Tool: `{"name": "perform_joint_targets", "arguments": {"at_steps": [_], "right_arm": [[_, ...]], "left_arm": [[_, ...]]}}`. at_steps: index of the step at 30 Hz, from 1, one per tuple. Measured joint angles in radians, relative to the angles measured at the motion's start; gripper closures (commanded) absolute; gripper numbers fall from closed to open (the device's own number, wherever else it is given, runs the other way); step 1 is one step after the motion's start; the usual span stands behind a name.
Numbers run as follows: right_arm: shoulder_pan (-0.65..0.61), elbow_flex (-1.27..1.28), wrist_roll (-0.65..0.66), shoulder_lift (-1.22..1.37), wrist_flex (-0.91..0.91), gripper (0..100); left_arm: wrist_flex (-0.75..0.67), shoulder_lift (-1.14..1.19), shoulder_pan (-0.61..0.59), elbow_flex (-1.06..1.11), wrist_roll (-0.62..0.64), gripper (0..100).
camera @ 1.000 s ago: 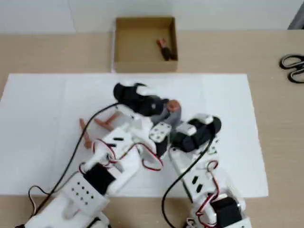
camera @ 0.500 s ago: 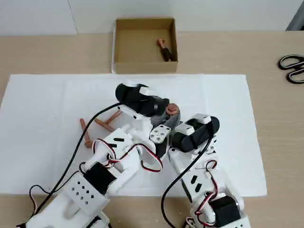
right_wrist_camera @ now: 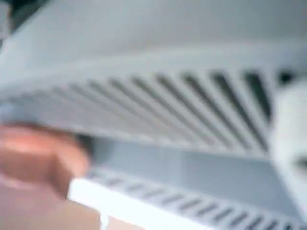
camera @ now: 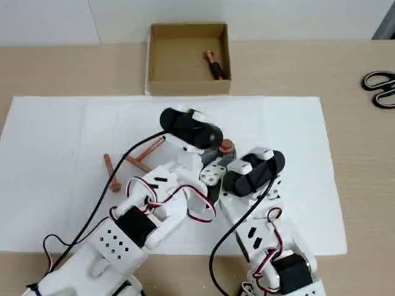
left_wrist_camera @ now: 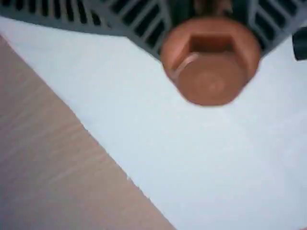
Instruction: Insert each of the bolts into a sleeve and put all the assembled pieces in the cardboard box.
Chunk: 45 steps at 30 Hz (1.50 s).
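A copper bolt (camera: 227, 146) sits at the middle of the white sheet, and my left gripper (camera: 221, 153) is shut on it. In the left wrist view the bolt's head (left_wrist_camera: 211, 62) faces the camera between dark ribbed fingers (left_wrist_camera: 120, 19). My right gripper (camera: 229, 165) is right against it from the near side; what it holds is hidden. The right wrist view has a copper piece (right_wrist_camera: 38, 153) beside a grey ribbed surface (right_wrist_camera: 168, 110). Three loose bolts (camera: 111, 172) (camera: 138, 163) (camera: 151, 148) lie left of the arms. The cardboard box (camera: 162, 58) holds one assembled piece (camera: 213, 64).
The white paper sheet (camera: 296, 129) covers the table's middle; the box stands just beyond its far edge. Black scissors (camera: 379, 88) lie at the far right edge of the wooden table. Arm cables (camera: 105, 191) trail over the sheet's near left.
My left arm has shifted right and toward the near side with the bolt, closing on the right gripper. The right arm has stayed still.
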Motion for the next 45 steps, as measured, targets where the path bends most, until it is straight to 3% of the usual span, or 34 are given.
{"name": "perform_joint_targets", "arguments": {"at_steps": [6,38,45], "right_arm": [[-0.002,0.0,0.0,0.0,0.0,99.5],[0.008,0.012,0.0,0.002,0.0,99.5],[0.008,0.012,0.0,0.002,0.0,99.5]], "left_arm": [[0.112,0.003,0.002,-0.052,0.0,99],[0.12,0.117,0.026,-0.104,-0.003,99],[0.213,0.133,0.021,-0.15,0.006,79]]}}
